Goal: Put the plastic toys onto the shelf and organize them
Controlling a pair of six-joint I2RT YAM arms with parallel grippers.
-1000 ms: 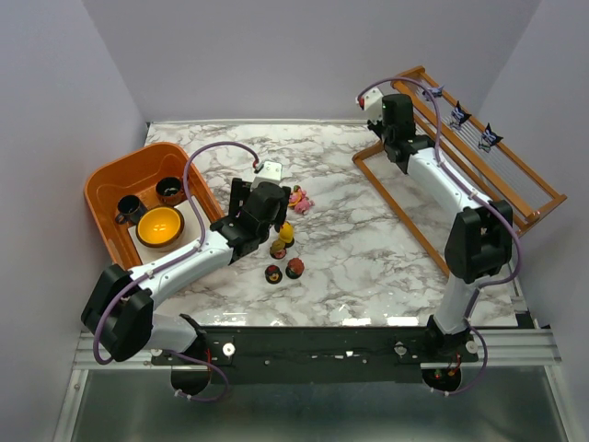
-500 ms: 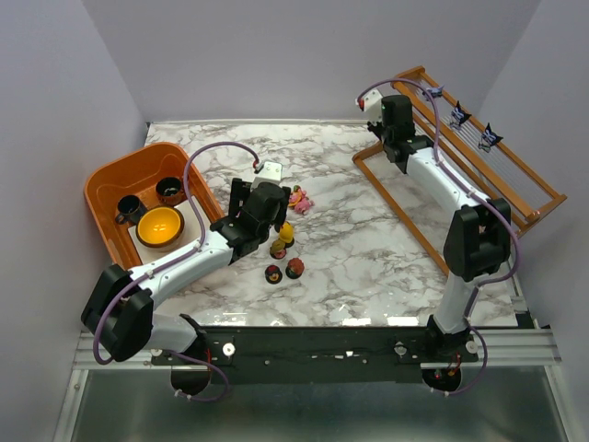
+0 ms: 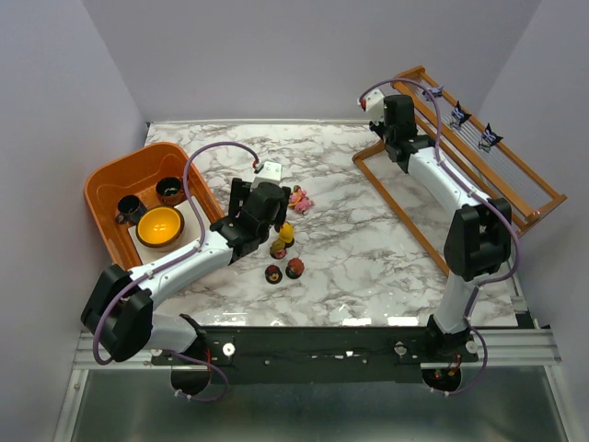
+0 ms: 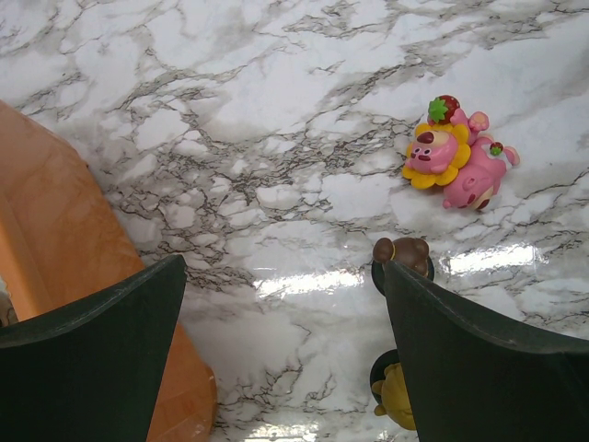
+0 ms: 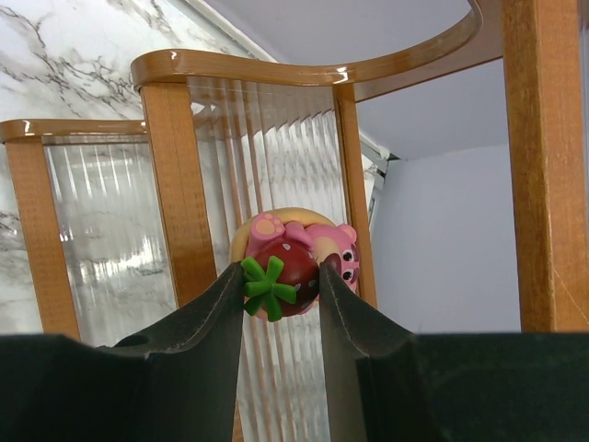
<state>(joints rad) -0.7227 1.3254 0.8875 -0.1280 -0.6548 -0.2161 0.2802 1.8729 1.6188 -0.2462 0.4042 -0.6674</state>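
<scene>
- Marble surface [image 3: 368,239] from above: an orange tub [image 3: 106,180] at the left holds two dark cups [image 3: 170,191] and a yellow bowl [image 3: 159,226]. Loose toys [image 3: 286,232] lie mid-surface by the tip of the left arm [image 3: 202,249]. The shelf [image 3: 529,167] slants at the right, with three purple-black toys [image 3: 458,115] on its rods [image 3: 474,138]. The right arm [image 3: 433,175] reaches toward its far left end.
- Left wrist: the left end effector [image 4: 281,276] is spread wide and holds nothing above the surface. A pink-and-yellow pair [image 4: 451,161] lies ahead to the right, and a brown toy [image 4: 402,250] sits just beside the right finger.
- Right wrist: the right end effector [image 5: 281,276] clamps a pink toy [image 5: 317,244] with a red strawberry, held up close before the shelf's wooden posts and rods. Whether it touches them I cannot tell.
</scene>
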